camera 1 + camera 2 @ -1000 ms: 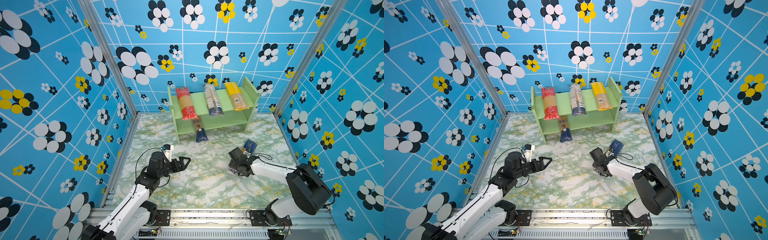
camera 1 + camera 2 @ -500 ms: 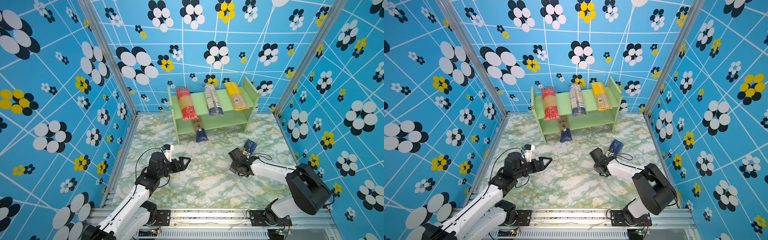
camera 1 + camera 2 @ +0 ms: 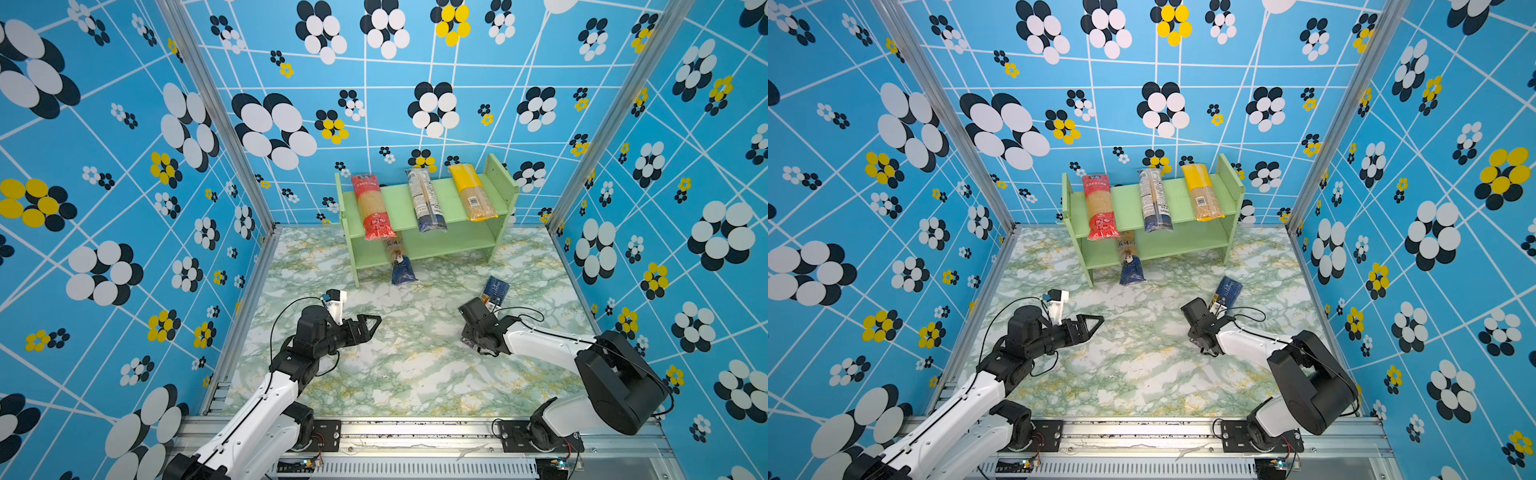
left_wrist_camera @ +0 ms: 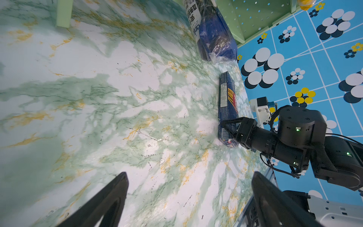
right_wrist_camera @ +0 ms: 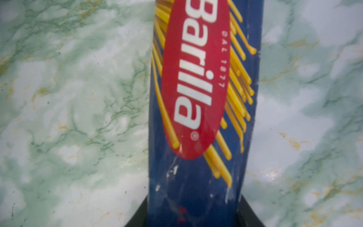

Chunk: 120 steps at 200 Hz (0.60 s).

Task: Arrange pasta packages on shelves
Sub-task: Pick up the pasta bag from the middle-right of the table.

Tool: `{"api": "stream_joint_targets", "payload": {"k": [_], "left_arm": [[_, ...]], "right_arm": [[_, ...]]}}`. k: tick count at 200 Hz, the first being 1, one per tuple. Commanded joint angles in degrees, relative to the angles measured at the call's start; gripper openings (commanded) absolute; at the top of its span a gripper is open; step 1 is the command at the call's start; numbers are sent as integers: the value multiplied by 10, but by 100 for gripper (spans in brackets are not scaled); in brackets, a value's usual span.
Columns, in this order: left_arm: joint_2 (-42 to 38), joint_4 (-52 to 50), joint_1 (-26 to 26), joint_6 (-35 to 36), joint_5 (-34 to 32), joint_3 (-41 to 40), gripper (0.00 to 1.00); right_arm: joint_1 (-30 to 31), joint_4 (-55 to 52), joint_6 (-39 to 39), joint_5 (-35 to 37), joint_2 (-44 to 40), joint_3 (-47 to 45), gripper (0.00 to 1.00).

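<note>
The pale green shelves stand at the back of the marble table. On the top tier lie a red pack, a clear pack with a white label and a yellow pack. A brownish pack with a dark blue end pokes out of the lower tier onto the table. The dark blue Barilla pack lies flat on the table at the right. My right gripper is shut on its near end, one finger against each side. My left gripper hovers open and empty at the left.
Blue flowered walls close in the table on three sides, with metal posts at the back corners. A metal rail runs along the front edge. The right arm's elbow rises near the right wall.
The right gripper's jaws have closed onto the Barilla pack's near end. The left arm has stayed where it was.
</note>
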Motion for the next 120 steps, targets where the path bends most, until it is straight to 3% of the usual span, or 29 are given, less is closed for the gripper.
{"api": "stream_joint_targets", "payload": {"k": [1, 45, 120], "left_arm": [[-3, -1, -3, 1, -5, -6, 99], [-4, -1, -3, 1, -6, -5, 99], [-5, -4, -3, -2, -9, -8, 99]], "right_arm": [[11, -33, -42, -59, 17, -32, 17], [12, -21, -69, -76, 5, -34, 0], [14, 6, -121, -89, -81, -67, 0]]}}
